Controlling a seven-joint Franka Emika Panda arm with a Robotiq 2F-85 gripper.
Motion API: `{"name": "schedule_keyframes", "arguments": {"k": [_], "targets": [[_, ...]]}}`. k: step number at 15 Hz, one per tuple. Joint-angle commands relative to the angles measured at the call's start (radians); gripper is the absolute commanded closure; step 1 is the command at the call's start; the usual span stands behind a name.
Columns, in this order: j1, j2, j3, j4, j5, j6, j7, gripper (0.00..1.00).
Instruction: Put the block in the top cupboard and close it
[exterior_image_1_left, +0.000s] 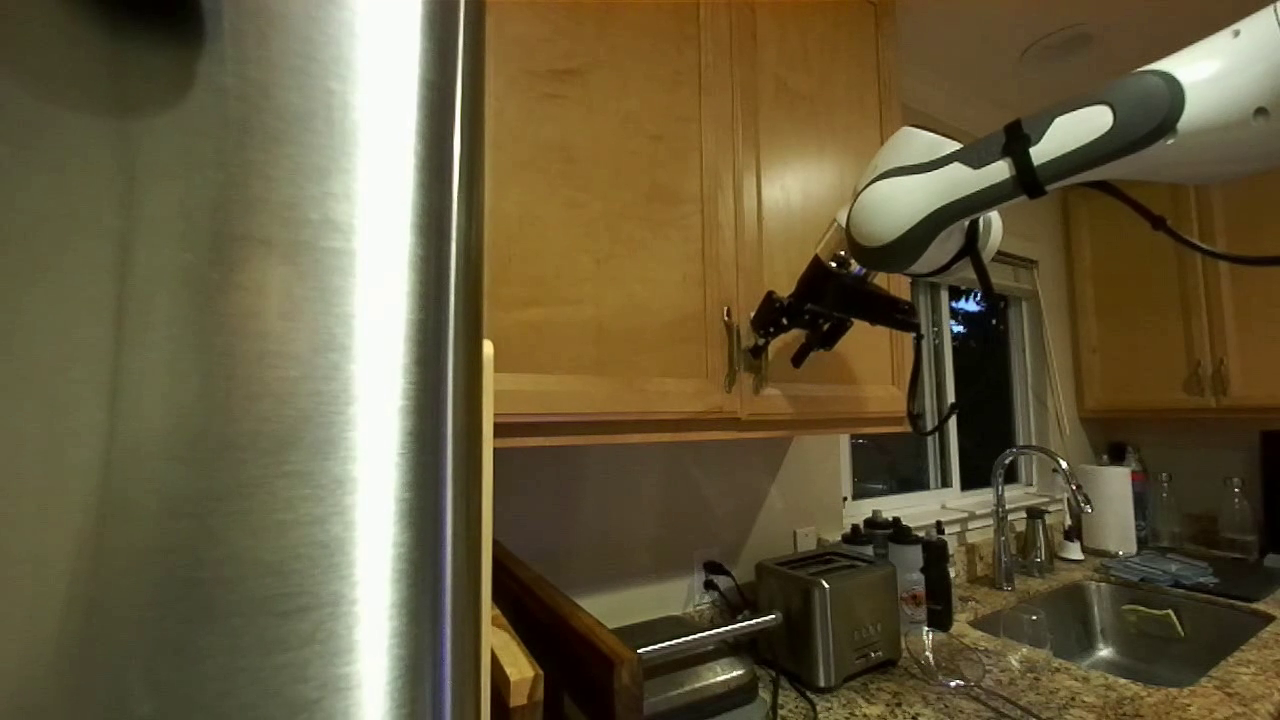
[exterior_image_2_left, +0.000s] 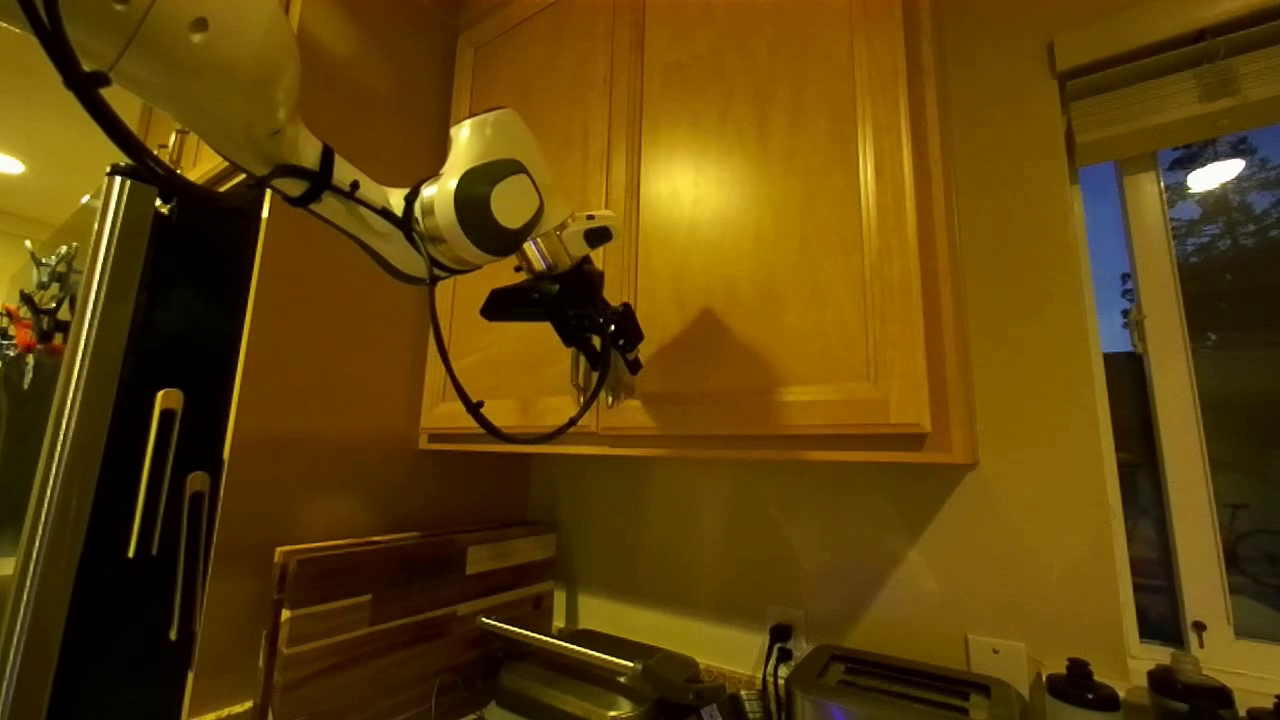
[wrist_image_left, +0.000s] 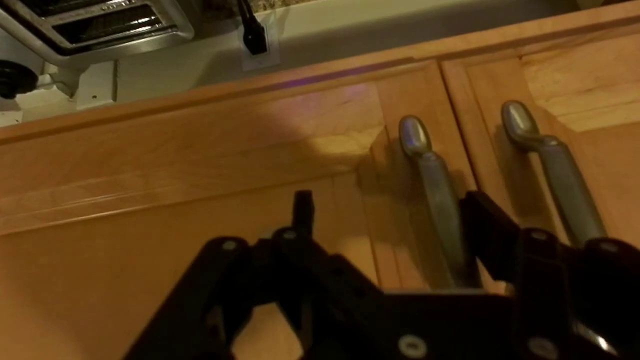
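The top cupboard (exterior_image_1_left: 600, 200) is honey-coloured wood, and both its doors look shut; it also shows in an exterior view (exterior_image_2_left: 760, 200) and in the wrist view (wrist_image_left: 200, 160). Two metal bar handles hang side by side at the doors' meeting edges. My gripper (wrist_image_left: 390, 220) is open, its fingers on either side of one handle (wrist_image_left: 440, 200). That handle is close to the right finger; I cannot tell if they touch. The other handle (wrist_image_left: 565, 175) lies outside that finger. The gripper shows at the handles in both exterior views (exterior_image_1_left: 780, 352) (exterior_image_2_left: 612, 345). The block is out of view or hidden.
A steel fridge (exterior_image_1_left: 250, 400) stands close beside the cupboard. Below are a toaster (exterior_image_1_left: 830, 615), wooden boards (exterior_image_2_left: 400, 620), an appliance with a bar handle (exterior_image_2_left: 580, 670) and several bottles (exterior_image_1_left: 905, 570). A window (exterior_image_1_left: 940, 380) and a sink (exterior_image_1_left: 1120, 640) lie beyond.
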Motion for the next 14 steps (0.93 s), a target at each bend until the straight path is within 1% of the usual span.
{"name": "schedule_keyframes", "arguments": {"k": [1, 3, 5, 6, 8, 9, 10, 11, 14], "targets": [[0.017, 0.011, -0.017, 0.006, 0.026, 0.033, -0.049, 0.55], [0.035, 0.015, -0.023, 0.007, 0.048, 0.04, -0.088, 0.66], [0.049, 0.022, -0.026, 0.014, 0.067, 0.036, -0.125, 0.8], [0.053, 0.023, -0.027, 0.015, 0.072, 0.032, -0.141, 0.87], [0.057, 0.022, -0.028, 0.016, 0.077, 0.026, -0.168, 0.98], [0.059, 0.019, -0.03, 0.015, 0.077, 0.022, -0.186, 0.99], [0.061, 0.015, -0.036, 0.013, 0.081, 0.013, -0.209, 0.95], [0.059, 0.011, -0.039, 0.01, 0.076, 0.007, -0.22, 0.96], [0.052, -0.05, -0.065, -0.016, 0.08, -0.088, -0.272, 0.95]]}}
